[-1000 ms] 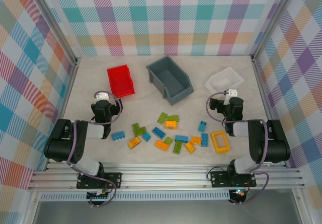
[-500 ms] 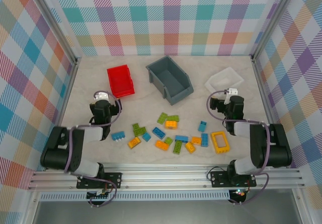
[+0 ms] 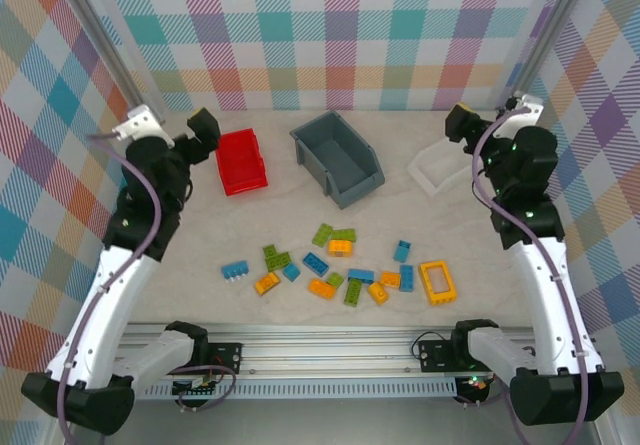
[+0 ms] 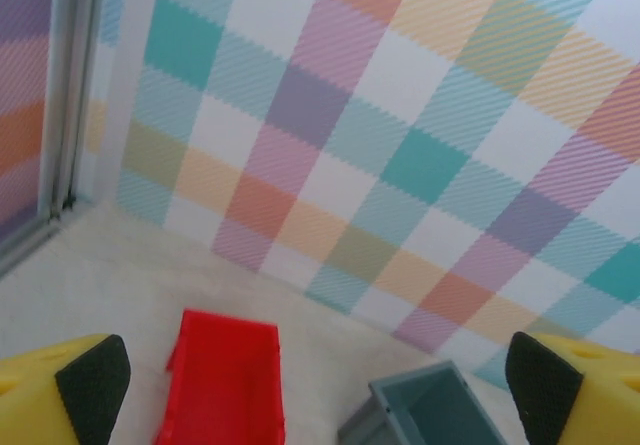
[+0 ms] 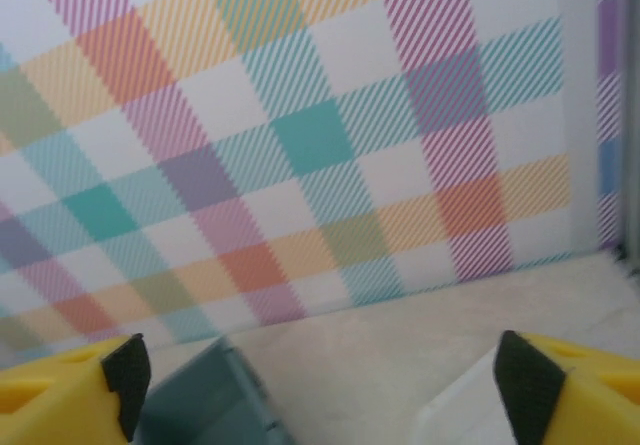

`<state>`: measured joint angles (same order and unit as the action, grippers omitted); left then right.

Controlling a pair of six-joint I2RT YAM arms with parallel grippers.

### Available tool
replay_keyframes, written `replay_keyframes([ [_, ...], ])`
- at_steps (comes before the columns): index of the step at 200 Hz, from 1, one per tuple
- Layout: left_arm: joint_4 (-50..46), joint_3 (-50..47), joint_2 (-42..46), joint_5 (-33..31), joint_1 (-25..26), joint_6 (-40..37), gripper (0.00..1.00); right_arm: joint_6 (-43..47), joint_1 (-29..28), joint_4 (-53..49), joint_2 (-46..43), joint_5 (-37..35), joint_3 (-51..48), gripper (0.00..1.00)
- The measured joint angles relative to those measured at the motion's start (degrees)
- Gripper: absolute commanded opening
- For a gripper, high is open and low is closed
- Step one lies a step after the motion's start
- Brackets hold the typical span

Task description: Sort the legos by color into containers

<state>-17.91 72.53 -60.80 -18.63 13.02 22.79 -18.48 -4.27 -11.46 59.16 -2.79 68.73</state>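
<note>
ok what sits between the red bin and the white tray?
The grey bin, standing apart from the red bin and the white tray; seen in the top external view.

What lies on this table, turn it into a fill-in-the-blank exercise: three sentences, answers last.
In the top view, the red rectangular plastic bin stands to the ____ of the deep grey plastic bin.
The small studded plastic brick furthest left is coloured ____.
The large orange rectangular frame brick lies furthest ____ of all the loose bricks.
Missing words: left; blue; right.
</note>
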Motion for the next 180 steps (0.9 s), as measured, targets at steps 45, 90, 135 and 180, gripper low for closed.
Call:
replay_keyframes([
  [45,-18.8,14.2,-24.7,10.2,-2.5,4.9,0.76,0.2,-6.6,-16.3,15.5,8.4,7.6,0.76],
  [90,-25.8,16.9,-37.1,17.9,-3.8,5.3,0.64,6.1,-8.7,-24.2,35.2,12.3,16.3,0.71],
  [135,-25.6,28.5,-50.1,21.2,-5.6,3.0,0.63,11.6,-9.6,-26.2,53.3,13.4,32.4,0.66],
  [180,-26.2,34.4,-59.3,22.1,-5.7,0.8,0.62,13.9,-12.1,-29.8,67.6,13.4,47.4,0.58],
])
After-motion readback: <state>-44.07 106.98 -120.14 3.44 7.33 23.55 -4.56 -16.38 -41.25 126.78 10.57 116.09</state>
